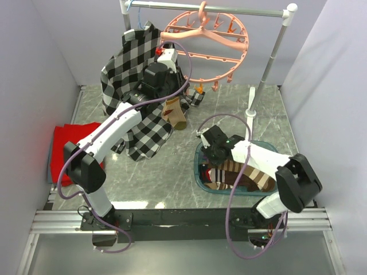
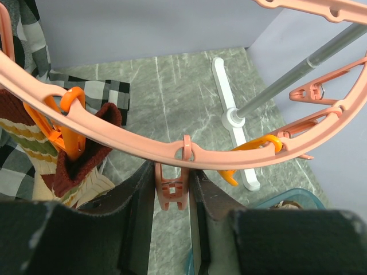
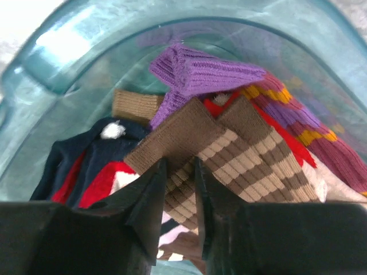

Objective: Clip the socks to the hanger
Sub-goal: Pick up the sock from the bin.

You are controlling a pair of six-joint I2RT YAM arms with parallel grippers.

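**A:** How will the striped sock (image 3: 229, 154) handle?

**B:** It's a light, limp knit, and not slippery. I'd expect it to droop from any hold. The ribbed cuff is the best place to take it, and the right gripper (image 3: 179, 172) is closing on a fold there.

**A:** Where is it, and which way does it lie?

**B:** It's in the teal basin (image 3: 86, 57) on the worktop, below the hanger (image 2: 132, 140) and toward the arm bases. The cuff is the end nearer the hanger. Its length runs away from the hanger, nearly flat across the pile.

**A:** And the left gripper (image 2: 172, 177)?

**B:** It's at the hanger's ring, and it looks closed against both sides of a dangling pink clip (image 2: 171, 197). A maroon-cuffed sock (image 2: 86, 166) hangs just beside it.
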